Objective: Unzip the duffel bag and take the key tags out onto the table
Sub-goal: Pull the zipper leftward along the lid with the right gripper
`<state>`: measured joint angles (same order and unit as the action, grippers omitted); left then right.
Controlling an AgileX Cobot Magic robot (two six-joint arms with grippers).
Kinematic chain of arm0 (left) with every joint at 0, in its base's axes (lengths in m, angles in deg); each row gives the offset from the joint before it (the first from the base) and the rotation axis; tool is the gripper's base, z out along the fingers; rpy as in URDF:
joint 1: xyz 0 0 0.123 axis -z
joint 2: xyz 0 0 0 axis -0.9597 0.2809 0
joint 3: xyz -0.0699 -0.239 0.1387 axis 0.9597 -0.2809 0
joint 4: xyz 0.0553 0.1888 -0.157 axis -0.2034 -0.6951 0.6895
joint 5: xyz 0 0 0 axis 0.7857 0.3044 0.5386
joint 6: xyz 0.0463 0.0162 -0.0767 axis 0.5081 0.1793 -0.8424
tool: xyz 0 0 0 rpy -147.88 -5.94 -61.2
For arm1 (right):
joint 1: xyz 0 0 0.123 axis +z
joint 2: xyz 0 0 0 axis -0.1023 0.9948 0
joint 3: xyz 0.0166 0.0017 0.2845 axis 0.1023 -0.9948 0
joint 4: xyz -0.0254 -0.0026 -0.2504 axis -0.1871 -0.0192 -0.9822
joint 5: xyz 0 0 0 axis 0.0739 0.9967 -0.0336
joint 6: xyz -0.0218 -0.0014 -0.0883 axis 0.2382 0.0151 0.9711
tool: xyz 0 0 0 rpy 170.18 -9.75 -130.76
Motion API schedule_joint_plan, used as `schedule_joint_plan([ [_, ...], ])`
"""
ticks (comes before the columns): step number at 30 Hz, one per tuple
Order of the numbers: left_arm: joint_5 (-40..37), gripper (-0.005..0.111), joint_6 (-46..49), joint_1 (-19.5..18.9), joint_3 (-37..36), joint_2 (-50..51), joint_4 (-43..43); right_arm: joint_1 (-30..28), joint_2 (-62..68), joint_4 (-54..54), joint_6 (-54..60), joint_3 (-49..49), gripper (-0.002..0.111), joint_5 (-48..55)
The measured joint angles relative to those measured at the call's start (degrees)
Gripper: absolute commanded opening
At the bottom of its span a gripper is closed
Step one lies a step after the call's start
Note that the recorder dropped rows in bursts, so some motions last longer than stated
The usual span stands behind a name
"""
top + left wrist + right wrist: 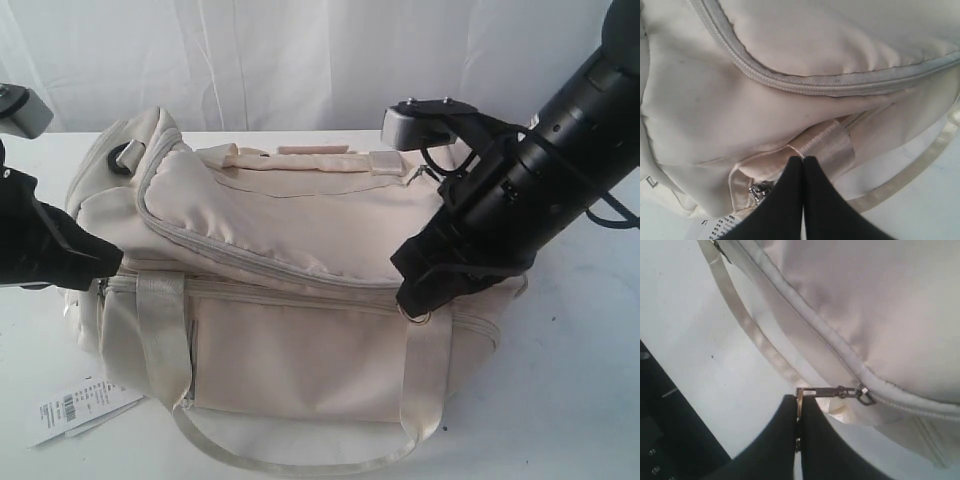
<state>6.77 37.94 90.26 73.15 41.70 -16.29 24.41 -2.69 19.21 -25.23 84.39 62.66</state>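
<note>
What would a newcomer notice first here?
The cream duffel bag, zipped shut, fills the middle of the white table. The right tool pinches its metal zipper pull at the right end; the left tool, shut, hovers near a satin strap at the left end.

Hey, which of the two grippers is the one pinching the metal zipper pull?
The right gripper, shut on the duffel bag's metal zipper pull. The left gripper is shut too, but its tips only hover near a satin strap.
</note>
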Motion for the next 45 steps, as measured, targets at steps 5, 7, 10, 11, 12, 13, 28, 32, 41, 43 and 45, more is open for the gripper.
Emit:
schedule_joint_plan([
  [5,0.00,0.000,0.00,0.00,0.00,0.00,0.05,0.00,0.00,0.41,0.00,0.00,0.000,-0.54],
  [7,0.00,0.000,0.00,0.00,0.00,0.00,0.05,0.00,0.00,1.18,0.00,0.00,0.000,-0.66],
  [10,0.00,0.000,0.00,0.00,0.00,0.00,0.15,0.00,0.13,3.19,1.16,0.00,0.000,-0.97],
  [11,0.00,0.000,0.00,0.00,0.00,0.00,0.15,0.00,0.27,3.77,1.66,0.00,0.000,-1.22],
  [12,0.00,0.000,0.00,0.00,0.00,0.00,0.15,0.14,0.39,4.20,1.92,0.00,0.000,-1.32],
  [13,0.00,0.000,0.00,0.00,0.00,0.00,0.15,0.61,0.75,4.33,2.03,0.00,0.000,-1.89],
  [28,0.00,0.000,0.00,0.00,0.00,0.00,1.35,12.01,4.83,6.48,2.52,0.00,0.000,-14.83],
  [32,0.00,0.000,0.00,0.00,0.00,0.00,1.35,14.11,4.83,7.11,2.52,0.00,0.000,-18.54],
  [41,0.00,0.000,0.00,0.00,0.00,0.00,1.47,17.99,4.83,8.03,2.52,0.00,0.000,-27.54],
  [43,0.00,0.000,0.00,0.00,0.00,0.00,1.56,18.72,4.83,8.03,2.52,0.00,0.000,-29.41],
  [45,0.00,0.000,0.00,0.00,0.00,0.00,1.96,19.41,4.83,8.03,2.52,0.00,0.000,-31.18],
])
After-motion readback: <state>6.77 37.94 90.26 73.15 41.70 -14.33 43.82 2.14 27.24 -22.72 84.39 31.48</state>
